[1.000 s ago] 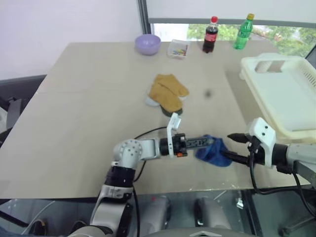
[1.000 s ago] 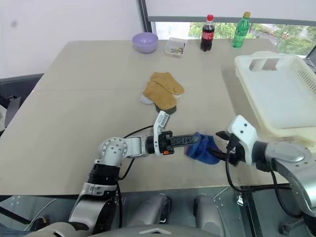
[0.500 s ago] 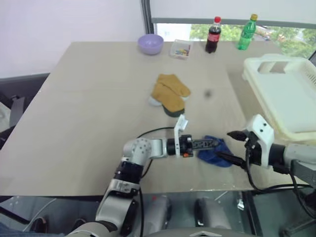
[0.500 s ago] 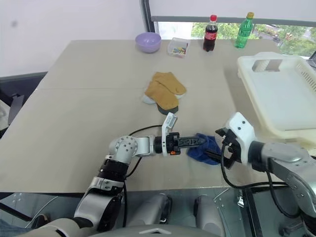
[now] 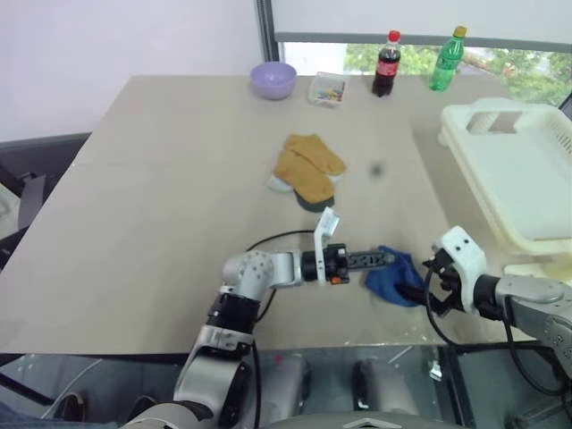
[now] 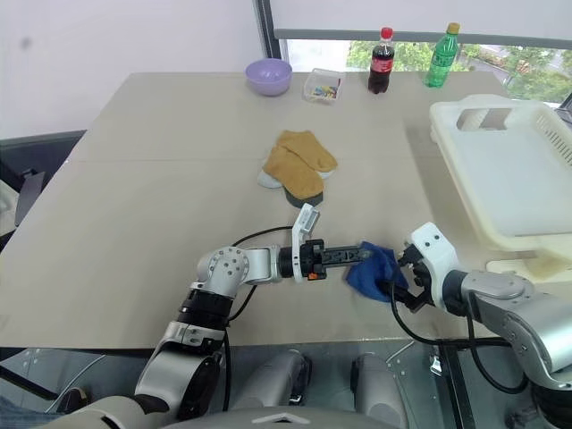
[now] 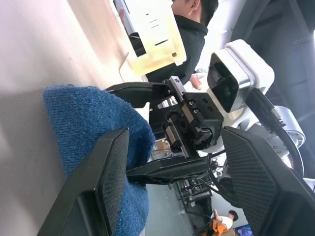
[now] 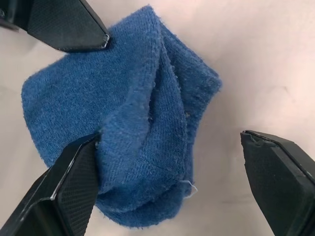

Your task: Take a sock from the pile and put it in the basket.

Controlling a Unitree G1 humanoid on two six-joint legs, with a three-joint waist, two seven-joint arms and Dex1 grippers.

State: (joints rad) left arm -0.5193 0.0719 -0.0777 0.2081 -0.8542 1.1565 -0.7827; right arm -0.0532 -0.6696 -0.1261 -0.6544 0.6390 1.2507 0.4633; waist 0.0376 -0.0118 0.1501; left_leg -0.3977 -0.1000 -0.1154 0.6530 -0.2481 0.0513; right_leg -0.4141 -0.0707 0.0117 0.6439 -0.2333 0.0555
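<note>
**Blue sock between both sets of jaws near the front edge**

I saw the blue sock (image 8: 133, 142) lying crumpled on the tabletop (image 5: 161, 197), near its front edge. My left gripper (image 5: 386, 260) reached in level from the left, jaws spread, one finger against the fabric. My right gripper (image 6: 399, 284) met it from the right, jaws spread wide about the sock. The pile (image 5: 307, 169) sat mid-table, well apart. The basket (image 5: 518, 174) stood at the right edge.

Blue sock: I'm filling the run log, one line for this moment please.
blue sock: on table | left gripper: open, at sock | right gripper: open, straddling sock | basket: no sock
</note>
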